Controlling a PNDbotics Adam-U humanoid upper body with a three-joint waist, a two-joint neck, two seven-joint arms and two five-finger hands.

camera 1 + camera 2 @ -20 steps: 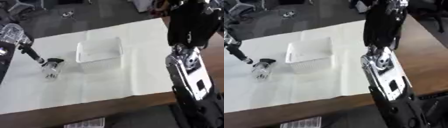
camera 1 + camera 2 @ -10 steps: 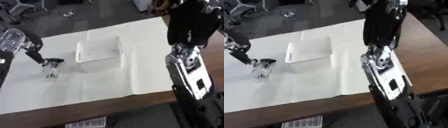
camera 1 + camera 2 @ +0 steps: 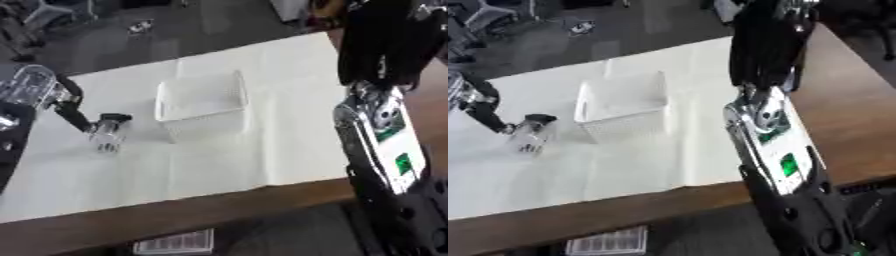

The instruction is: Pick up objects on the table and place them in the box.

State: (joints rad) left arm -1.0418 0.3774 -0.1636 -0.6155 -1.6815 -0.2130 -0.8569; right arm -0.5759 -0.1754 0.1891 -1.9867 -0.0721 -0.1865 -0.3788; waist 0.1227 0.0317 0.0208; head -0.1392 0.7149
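A clear cup is on the white cloth, left of the box. The box [image 3: 200, 104] is a white, translucent open tub standing in the middle of the cloth, and nothing shows inside it. My left hand [image 3: 73, 116] comes in from the left edge as a thin black part that reaches the cup; whether it grips the cup is unclear. Behind it is the silver left forearm [image 3: 28, 87]. My right arm [image 3: 770, 135] stands upright at the right, with its hand at the top of the pictures.
The white cloth [image 3: 271, 145] covers most of the brown table [image 3: 846, 100], whose front edge runs along the bottom. A small white item [image 3: 175, 242] lies on the floor below that edge. Chairs stand on the floor beyond the table's far side.
My left forearm has come down a little and nearer the cup. The cup, the box and my right arm stay where they were.
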